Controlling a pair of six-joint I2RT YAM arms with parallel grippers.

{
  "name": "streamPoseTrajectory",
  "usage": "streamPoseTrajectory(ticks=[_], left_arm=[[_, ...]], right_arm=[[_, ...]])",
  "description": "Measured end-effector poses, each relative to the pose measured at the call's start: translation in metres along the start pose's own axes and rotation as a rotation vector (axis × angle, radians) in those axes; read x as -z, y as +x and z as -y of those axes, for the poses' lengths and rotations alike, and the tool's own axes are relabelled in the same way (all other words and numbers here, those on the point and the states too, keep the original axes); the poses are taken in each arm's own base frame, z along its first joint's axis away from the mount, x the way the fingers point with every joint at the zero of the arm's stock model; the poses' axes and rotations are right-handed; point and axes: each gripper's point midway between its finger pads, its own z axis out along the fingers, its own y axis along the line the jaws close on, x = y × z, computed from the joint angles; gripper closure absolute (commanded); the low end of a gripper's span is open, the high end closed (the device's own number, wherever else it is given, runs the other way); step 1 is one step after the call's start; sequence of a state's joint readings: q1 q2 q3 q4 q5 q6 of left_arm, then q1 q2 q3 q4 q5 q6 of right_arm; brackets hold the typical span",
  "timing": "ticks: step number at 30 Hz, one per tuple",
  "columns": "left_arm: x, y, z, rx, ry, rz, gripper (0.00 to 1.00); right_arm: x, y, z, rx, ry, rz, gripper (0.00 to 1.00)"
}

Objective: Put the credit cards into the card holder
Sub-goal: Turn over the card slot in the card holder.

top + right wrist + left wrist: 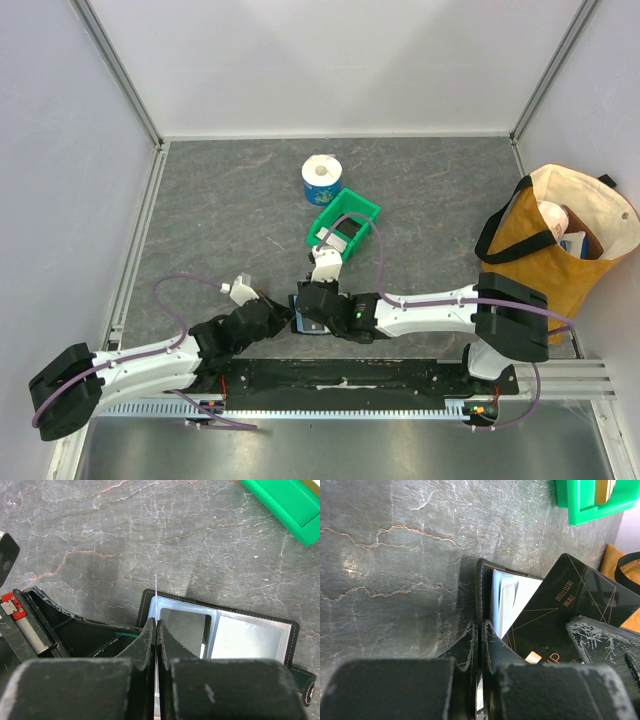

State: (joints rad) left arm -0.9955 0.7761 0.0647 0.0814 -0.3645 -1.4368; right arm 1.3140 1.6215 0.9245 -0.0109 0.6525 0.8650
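Right gripper (156,625): fingers pinched tight on a thin black plastic card (570,605) with gold line print. Edge-on from its own wrist, tilted over the pockets in the left wrist view.
Left gripper (481,632): closed, apparently on the left cover edge of the black folding card holder (247,637), pinning it.
Card holder: lies open on the table, centre near, between the two grippers, bluish clear pockets up.
Card vs pocket: card edge sits at the left pocket; can't tell if it has entered.
Done: holder open and held, black card in the gripper over it.
Left to do: seat the black card, then the pale card. A pale sheet shows in a pocket; can't tell if it's a card or the liner.
Bin: green plastic bin (366,206) just far of the grippers, small contents, not identifiable.
Surface: dark grey stone-pattern table top (220,220), pale veins.
Far: white roll in blue wrapper (322,178) beyond the bin.
Right: mustard-and-cream canvas tote bag (520,240) at the right edge.
Room: white wall panels (330,60) in aluminium framing on three sides.
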Motion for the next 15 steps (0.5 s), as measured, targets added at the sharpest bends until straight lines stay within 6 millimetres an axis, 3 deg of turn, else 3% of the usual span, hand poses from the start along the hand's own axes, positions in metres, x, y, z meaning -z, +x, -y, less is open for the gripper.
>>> streamPoseTrajectory(ticks=[15], left_arm=[[0.0008, -0.0007, 0.0033, 0.005, 0.013, 0.001, 0.98]], right_arm=[[0.0012, 0.0016, -0.0064, 0.021, -0.025, 0.001, 1.00]])
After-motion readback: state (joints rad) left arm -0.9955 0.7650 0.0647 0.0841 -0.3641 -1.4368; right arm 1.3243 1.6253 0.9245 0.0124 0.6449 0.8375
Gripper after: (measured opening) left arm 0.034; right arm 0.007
